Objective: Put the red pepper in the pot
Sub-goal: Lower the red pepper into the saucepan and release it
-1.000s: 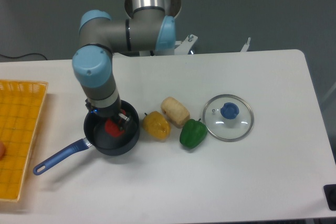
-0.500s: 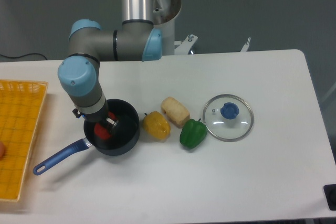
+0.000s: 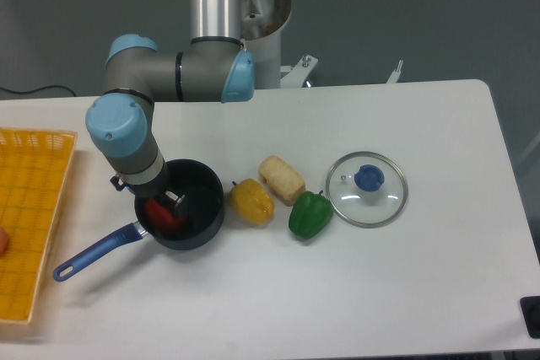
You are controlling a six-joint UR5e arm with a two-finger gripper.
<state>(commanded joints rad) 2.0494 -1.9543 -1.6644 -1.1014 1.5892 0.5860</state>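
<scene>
White bench (image 3: pixel 422 292) carries the pot (image 3: pixel 198 221). Inside it, the pincer (image 3: pixel 169 206) sits low over the red pepper (image 3: pixel 160 214), which lies at the pot's handle-side wall. Jaw opening cannot be determined. Risk: lifting before release drags the pepper out.

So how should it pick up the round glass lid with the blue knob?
Probably by the blue knob at the centre of the round glass lid, coming straight down from above. The lid lies flat on the white table, so the raised knob is the only graspable part.

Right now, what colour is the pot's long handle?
Blue: the dark round pot's long handle shows in the fixed camera view.
</scene>
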